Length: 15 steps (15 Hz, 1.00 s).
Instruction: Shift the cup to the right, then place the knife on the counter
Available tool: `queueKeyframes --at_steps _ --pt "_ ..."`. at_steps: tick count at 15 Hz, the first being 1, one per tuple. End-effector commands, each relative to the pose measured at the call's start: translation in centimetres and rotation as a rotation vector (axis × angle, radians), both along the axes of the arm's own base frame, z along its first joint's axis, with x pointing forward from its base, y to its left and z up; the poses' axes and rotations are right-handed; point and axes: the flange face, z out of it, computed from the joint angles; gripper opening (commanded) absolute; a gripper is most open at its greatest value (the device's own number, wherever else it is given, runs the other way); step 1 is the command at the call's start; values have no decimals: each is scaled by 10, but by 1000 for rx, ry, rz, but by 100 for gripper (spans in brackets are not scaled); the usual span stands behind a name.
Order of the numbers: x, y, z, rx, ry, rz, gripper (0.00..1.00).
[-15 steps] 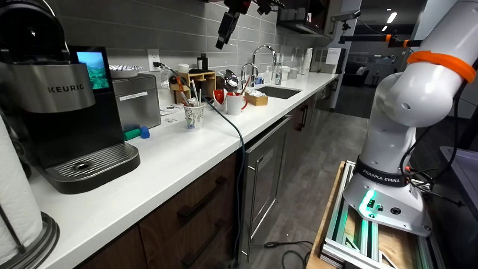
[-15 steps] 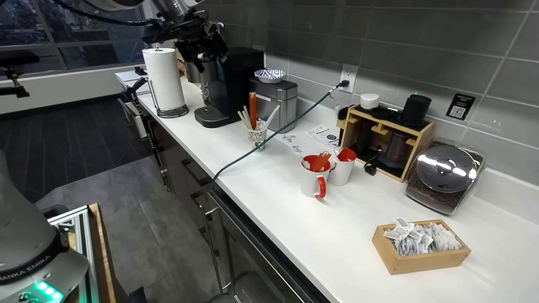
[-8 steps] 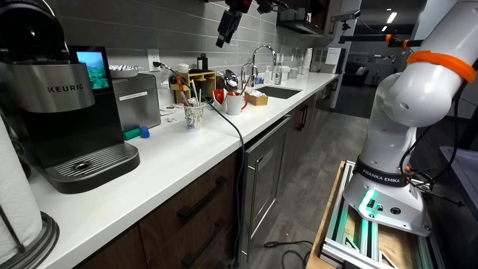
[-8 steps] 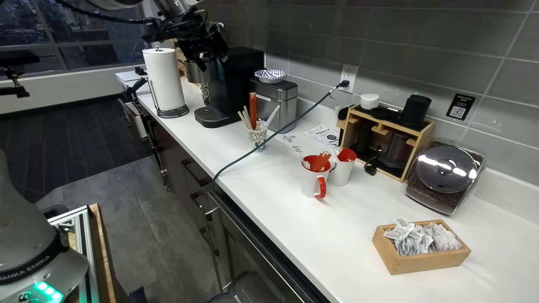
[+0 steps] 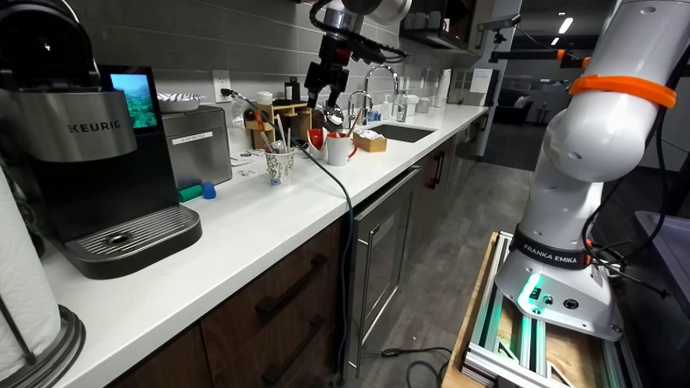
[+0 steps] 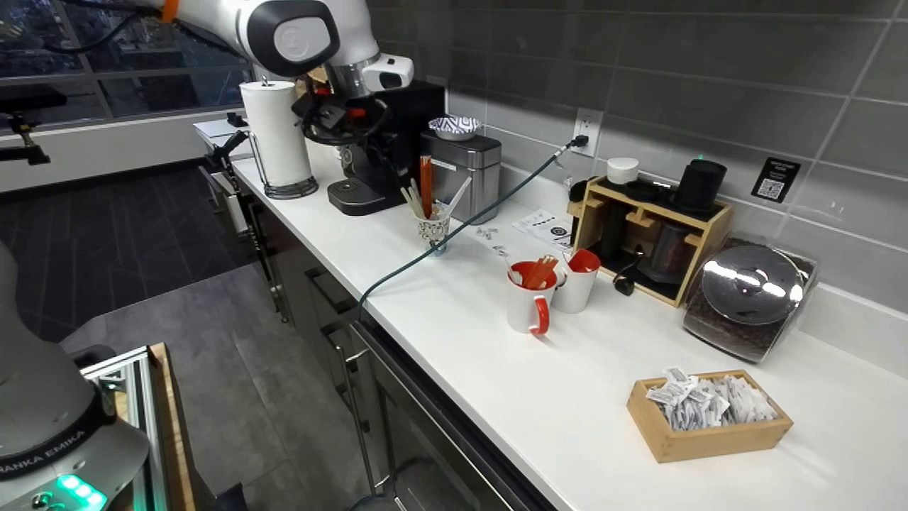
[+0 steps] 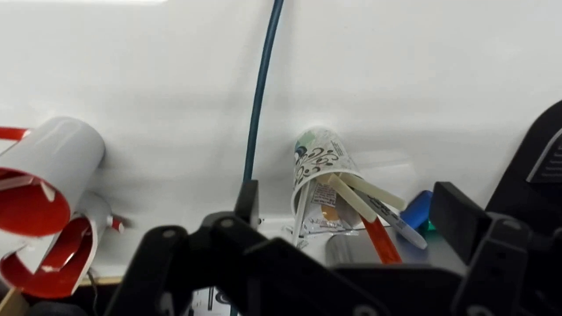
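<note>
The cup is a small pale patterned tumbler without a handle, upright on the white counter and filled with sticks and pens. It also shows in the other views. A slim white piece leans out of it, also seen in an exterior view; I cannot tell whether it is the knife. My gripper points down above the counter. In the wrist view the gripper is open, its fingers wide apart with nothing held; the cup appears beyond the gap.
A dark cable crosses the counter beside the cup. Two red-and-white mugs, a coffee machine, a steel bin and a wooden packet box stand on it. Green and blue pieces lie by the bin.
My arm has come down and the gripper has tilted to point downward, now lower over the counter. The cup, mugs and cable have not moved.
</note>
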Motion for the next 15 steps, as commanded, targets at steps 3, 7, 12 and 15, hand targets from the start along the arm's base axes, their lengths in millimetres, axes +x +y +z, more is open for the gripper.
queueKeyframes --at_steps 3,7,12,15 --pt "18 -2 -29 93 63 -112 100" --pt "29 -3 -39 129 83 -158 100" --pt "44 -22 -59 231 191 -364 100" --pt "51 -34 -75 268 261 -486 100"
